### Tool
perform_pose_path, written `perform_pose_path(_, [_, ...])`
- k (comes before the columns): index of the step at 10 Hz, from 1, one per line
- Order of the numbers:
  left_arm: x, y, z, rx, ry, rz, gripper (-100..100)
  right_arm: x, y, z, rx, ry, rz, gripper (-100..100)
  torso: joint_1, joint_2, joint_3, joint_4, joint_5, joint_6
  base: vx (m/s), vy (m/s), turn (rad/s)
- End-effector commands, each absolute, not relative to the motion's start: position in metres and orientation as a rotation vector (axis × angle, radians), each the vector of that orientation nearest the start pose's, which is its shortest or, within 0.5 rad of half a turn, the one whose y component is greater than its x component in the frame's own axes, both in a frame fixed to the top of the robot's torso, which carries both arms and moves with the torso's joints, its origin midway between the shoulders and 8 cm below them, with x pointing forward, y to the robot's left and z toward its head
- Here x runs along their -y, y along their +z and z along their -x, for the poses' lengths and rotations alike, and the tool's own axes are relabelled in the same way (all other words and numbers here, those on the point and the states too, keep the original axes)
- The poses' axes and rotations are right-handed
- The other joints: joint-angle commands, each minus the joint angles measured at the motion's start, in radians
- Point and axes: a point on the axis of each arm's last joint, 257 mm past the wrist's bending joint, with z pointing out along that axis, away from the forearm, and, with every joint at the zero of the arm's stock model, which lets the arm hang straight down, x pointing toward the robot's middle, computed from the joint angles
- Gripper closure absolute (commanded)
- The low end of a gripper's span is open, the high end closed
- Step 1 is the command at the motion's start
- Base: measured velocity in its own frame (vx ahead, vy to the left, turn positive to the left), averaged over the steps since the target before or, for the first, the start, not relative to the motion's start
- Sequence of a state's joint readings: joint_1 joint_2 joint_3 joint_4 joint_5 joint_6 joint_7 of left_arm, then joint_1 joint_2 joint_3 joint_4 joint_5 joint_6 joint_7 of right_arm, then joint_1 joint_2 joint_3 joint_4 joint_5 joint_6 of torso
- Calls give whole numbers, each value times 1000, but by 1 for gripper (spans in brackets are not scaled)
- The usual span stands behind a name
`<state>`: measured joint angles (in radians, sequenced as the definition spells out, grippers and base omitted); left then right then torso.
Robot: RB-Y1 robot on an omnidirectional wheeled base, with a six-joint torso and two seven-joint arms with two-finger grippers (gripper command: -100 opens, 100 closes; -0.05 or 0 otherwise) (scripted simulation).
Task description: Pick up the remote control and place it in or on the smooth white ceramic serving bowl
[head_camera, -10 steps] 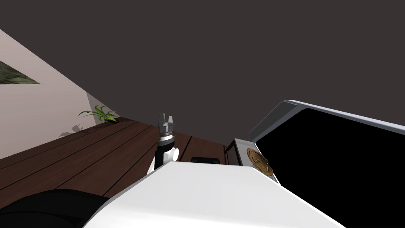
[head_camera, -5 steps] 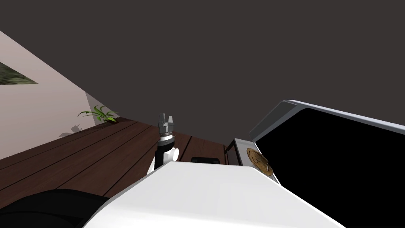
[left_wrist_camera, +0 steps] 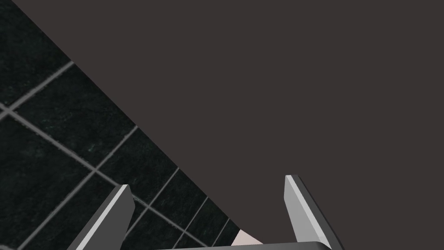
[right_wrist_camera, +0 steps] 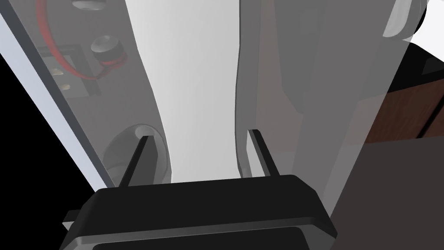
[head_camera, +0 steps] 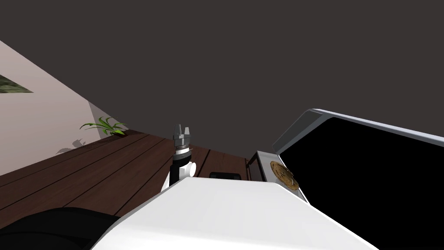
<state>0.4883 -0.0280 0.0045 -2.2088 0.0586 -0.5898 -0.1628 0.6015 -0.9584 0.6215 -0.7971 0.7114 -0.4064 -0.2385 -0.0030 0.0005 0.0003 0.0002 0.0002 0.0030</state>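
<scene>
A: Status, quick?

B: Early, imo. Nothing picked up and nothing placed, so the whole job's left: reach, grab, carry, drop in the bowl.

A: What's around?

B: Head view, big to small. Dark wall (head_camera: 243, 65) across 12 o'clock. Black panel (head_camera: 373, 173) w/ grey frame at 4 o'clock, prob. a screen. Wood floor (head_camera: 86, 173) at 8, pale wall (head_camera: 30, 117) at 9. Small pale box at 4, a brown disc (head_camera: 285, 177) on its face. Small plant (head_camera: 105, 126) at 9, where floor meets wall.

A: And the remote?

B: Small dark flat slab low at 6 o'clock, on the robot's own body, pale box just beside it at its 3. That's part of the robot, not the remote; its near side is cut off.

A: Arms?

B: Left forearm stands upright at the slab's 10 o'clock, near it but apart. Left pincer (head_camera: 182, 127) points up at the dark wall, nowhere near down toward the slab. In the wrist view, left pincer (left_wrist_camera: 208, 182) is spread wide, empty.

A: Right one?

B: Right pincer (right_wrist_camera: 200, 134) has fingers parted, nothing between them. Released, idle, I'd guess.

A: Next?

B: Prob. find the remote, then the bowl.
</scene>
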Motion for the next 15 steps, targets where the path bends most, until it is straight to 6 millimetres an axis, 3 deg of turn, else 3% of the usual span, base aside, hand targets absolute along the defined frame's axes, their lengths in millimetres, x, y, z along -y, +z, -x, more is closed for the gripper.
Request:
perform_pose_path(1, [-291,14,-341,-570,-1188,635,0,571,-538,132,-3109,-49,-379,100,0,0,0,0,0,0,17,98,15])
perform_pose_path(2, [-291,14,-341,-570,-1188,635,0,592,-523,141,-3126,-103,-372,100,5,-1,-1,0,2,0,7,189,12])
perform_pose_path(5, [-291,14,-341,-570,-1188,635,0,609,-511,149,-3139,-150,-369,100,13,0,-1,-1,5,1,3,152,2])
perform_pose_path(9, [-291,14,-341,-570,-1188,635,0,659,-468,169,-3154,-299,-405,100,16,4,1,-1,7,1,-70,175,43])
perform_pose_path(15, [-291,14,-341,-570,-1188,635,0,679,-444,162,-3106,-356,-495,100,17,11,6,2,6,3,-170,190,33])
